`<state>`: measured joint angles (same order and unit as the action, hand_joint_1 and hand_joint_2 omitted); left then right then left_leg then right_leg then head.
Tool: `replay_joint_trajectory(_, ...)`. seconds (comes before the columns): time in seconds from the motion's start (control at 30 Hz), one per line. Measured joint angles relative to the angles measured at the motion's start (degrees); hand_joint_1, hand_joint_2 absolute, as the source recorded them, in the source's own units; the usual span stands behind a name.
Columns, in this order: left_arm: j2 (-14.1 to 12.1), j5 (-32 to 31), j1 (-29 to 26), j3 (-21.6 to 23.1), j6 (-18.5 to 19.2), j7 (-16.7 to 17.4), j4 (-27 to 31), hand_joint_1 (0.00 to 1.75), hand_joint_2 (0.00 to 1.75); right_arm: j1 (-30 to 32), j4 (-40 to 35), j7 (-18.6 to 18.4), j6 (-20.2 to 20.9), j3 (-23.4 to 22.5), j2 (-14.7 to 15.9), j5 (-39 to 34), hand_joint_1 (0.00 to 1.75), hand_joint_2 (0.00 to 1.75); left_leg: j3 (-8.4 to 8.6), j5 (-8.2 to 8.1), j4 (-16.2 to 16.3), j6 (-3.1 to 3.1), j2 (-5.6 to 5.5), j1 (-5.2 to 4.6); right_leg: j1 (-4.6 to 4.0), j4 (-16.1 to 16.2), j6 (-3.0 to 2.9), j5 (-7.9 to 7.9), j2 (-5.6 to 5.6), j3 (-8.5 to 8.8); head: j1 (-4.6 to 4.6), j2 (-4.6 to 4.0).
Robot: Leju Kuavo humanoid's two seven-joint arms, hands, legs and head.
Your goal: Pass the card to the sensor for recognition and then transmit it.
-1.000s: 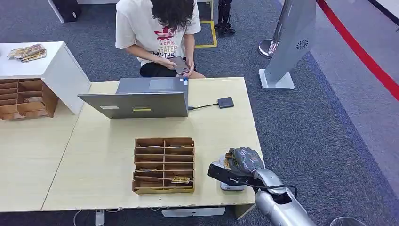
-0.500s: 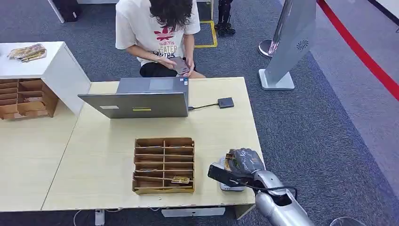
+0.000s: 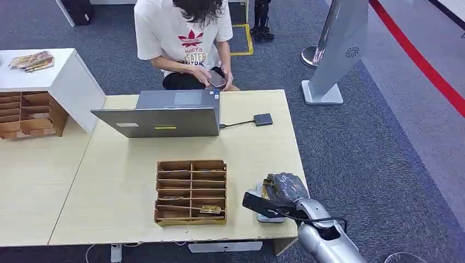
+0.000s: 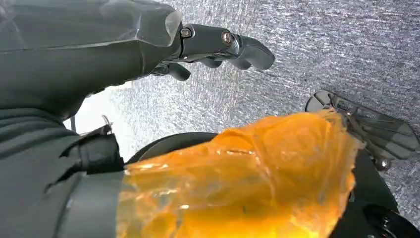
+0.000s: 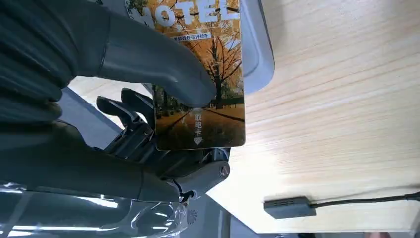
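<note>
A card (image 5: 200, 74) is held over the sensor (image 5: 257, 49) by the right hand (image 3: 285, 189).

One card is pinched between thumb and curled fingers, its long axis running out from the hand across the grey sensor at the table's (image 3: 257, 148) near right corner; "MOTEL" and "取电卡" can be read on its autumn-tree print. One laptop (image 3: 164, 115), two wooden compartment boxes (image 3: 191, 192) and one seated person (image 3: 183, 38) are seen. The left hand (image 4: 218, 47) is seen with fingers loosely curled, nothing held.
</note>
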<state>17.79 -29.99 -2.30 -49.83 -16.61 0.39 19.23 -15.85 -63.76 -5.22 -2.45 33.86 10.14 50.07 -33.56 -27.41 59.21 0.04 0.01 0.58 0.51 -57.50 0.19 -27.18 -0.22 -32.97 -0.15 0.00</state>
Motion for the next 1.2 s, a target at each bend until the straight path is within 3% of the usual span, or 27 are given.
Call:
replay_joint_trajectory(0.17,0.02,1.62,-0.01,0.0,-0.37,-0.15,0.0,0.0,0.0,0.77,-0.77,0.09,-1.58,-0.42,0.0,-0.29,1.75,1.75,-0.03,0.0,0.0,0.0,-0.05,0.0,0.0,0.0,0.03,-0.02,-0.04,0.0,0.02,0.0)
replay_joint_trajectory(0.27,0.13,3.75,-0.02,0.0,-0.98,-1.16,0.0,0.0,0.0,2.77,-2.53,1.22,-5.17,-1.81,-0.22,-0.44,1.75,1.75,-0.1,0.0,0.0,0.0,-0.11,0.0,0.0,0.0,0.04,-0.03,-0.1,-0.01,0.0,0.0)
replay_joint_trajectory(0.53,0.2,12.14,0.23,1.64,-3.96,-4.61,-0.39,0.0,0.0,9.51,-11.28,8.57,-22.09,-8.59,-5.32,-0.11,1.75,1.75,-0.25,-0.02,0.0,0.02,-0.12,0.02,0.0,0.0,0.05,-0.05,-0.11,-0.19,-0.02,0.0)
replay_joint_trajectory(0.63,0.18,14.95,0.41,3.15,-5.03,-5.7,-1.07,0.0,0.0,11.72,-15.91,10.49,-25.76,-11.6,-7.52,-0.35,1.75,1.75,-0.27,-0.04,-0.02,-0.02,-0.12,0.03,0.0,-0.01,0.06,-0.09,-0.1,-0.19,0.0,0.0)
replay_joint_trajectory(0.87,0.22,19.56,0.74,7.04,-6.21,-6.54,-1.79,0.0,0.0,14.79,-22.62,14.16,-29.86,-14.67,-10.62,-1.42,1.75,1.75,-0.29,-0.1,-0.01,-0.04,-0.11,0.02,-0.01,0.0,0.07,-0.11,-0.08,-0.21,0.0,0.0)
replay_joint_trajectory(1.2,0.22,21.62,0.75,8.53,-6.56,-6.43,-1.99,0.0,0.0,15.5,-24.61,14.86,-30.29,-15.26,-11.56,-2.1,1.75,1.75,-0.29,-0.1,-0.01,-0.04,-0.11,0.01,0.0,0.0,0.08,-0.11,-0.08,-0.21,0.0,0.0)
